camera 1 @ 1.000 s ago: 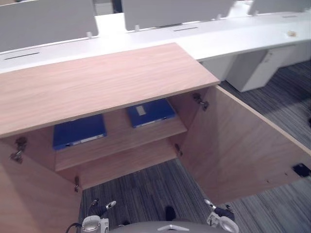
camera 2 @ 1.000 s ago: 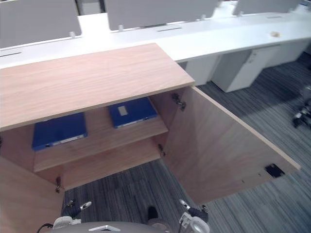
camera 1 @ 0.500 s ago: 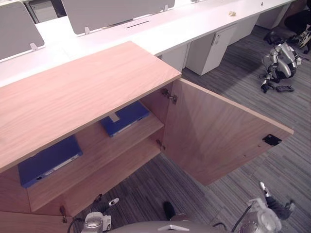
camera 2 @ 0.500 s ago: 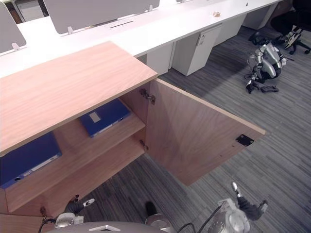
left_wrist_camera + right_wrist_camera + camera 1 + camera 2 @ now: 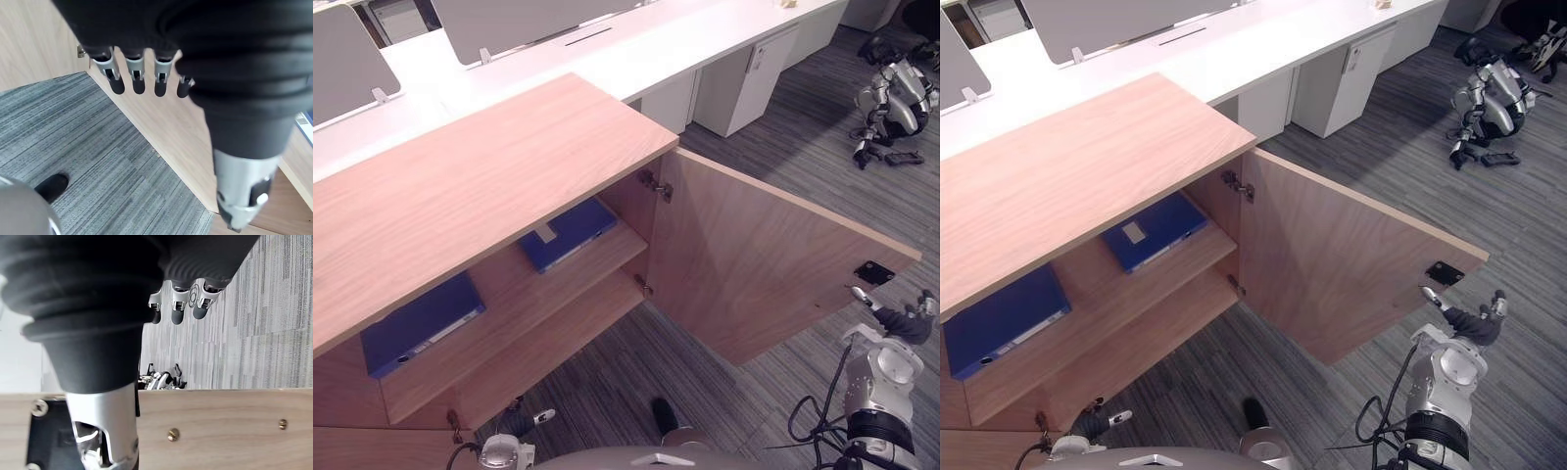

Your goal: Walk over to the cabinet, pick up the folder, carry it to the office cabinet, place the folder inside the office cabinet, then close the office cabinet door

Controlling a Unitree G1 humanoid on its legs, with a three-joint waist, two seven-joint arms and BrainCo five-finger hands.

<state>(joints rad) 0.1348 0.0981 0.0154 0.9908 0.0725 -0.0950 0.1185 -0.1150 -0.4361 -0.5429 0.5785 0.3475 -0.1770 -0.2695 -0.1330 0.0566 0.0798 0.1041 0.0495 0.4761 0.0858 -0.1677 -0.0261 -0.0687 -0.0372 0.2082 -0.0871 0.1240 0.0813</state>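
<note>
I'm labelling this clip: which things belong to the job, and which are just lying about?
Job: office cabinet; its open door; blue folders on the shelf; right hand, open, by the door's outer edge; left hand, open, held low.

Lying about: white desks; grey screens; drawer unit; another robot on the carpet.

The 2 head cameras sit side by side and look down from high up. Both see the light brown wooden cabinet (image 5: 489, 176), its open wooden door (image 5: 754, 255) and the grey striped carpet floor (image 5: 1528, 225). Each wrist camera looks from very close along its own hand, the left hand (image 5: 137, 73) or the right hand (image 5: 177, 308), down at that carpet.
</note>
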